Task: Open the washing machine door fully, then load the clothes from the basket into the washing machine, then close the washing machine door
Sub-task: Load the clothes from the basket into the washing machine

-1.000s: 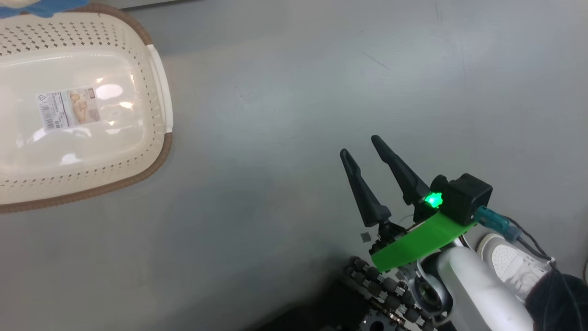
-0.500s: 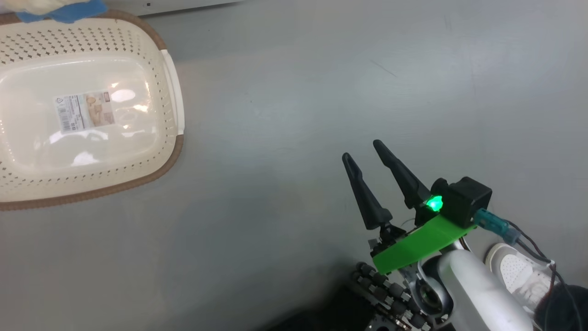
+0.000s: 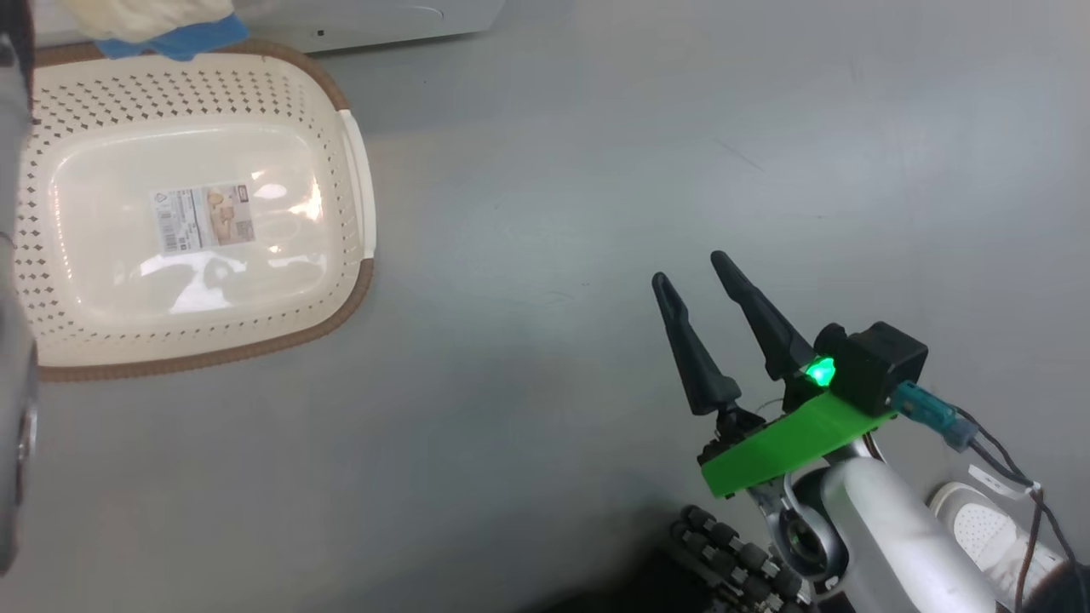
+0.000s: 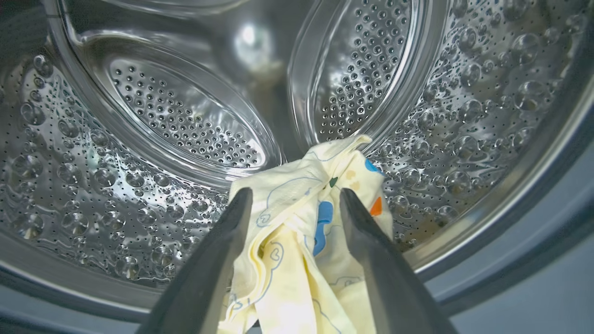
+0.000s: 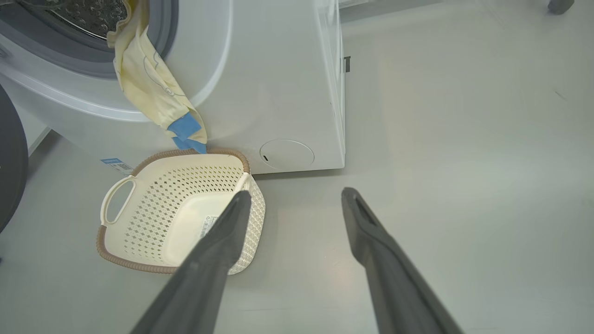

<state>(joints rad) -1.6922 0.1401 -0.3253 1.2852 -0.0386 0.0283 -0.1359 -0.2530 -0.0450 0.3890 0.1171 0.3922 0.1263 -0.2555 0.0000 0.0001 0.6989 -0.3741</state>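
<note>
Found the left gripper [image 4: 294, 191] at the mouth of the big white front-loading washing machine [image 5: 278, 69], its two dark fingers [image 4: 218, 260] spread wide and clamping nothing. Noted the soft cream-yellow garment with thin blue line drawings [image 4: 283, 278] lying loose between those fingers, its forward end resting just inside the perforated steel drum [image 4: 185, 120]. Found the right gripper [image 5: 295, 191] likewise spread wide and empty, hovering above bare grey floor [image 3: 553, 170], well apart from the cloth. Recorded the small rectangular cream plastic basket with perforated sides and brown rim [image 5: 120, 262] just beyond and to the left of it, empty save for its label sticker [image 3: 204, 220]. Farther on, observed the rest of the same garment draped out over the grey gasket [image 5: 171, 28] and down the white front, bright blue patch [image 5: 184, 126] hanging at the basket's far rim. Noted a dark curved edge, taken for the washing machine door [image 5: 11, 157], standing clear of the opening. Judged loading incomplete: long axis of the garment running from drum over the lip down toward the basket, a good part outside. Judged the left arm far nearer; hanging tail below and behind its fingertips, calling for a lower regrasp and a push inward before closing the door.
</note>
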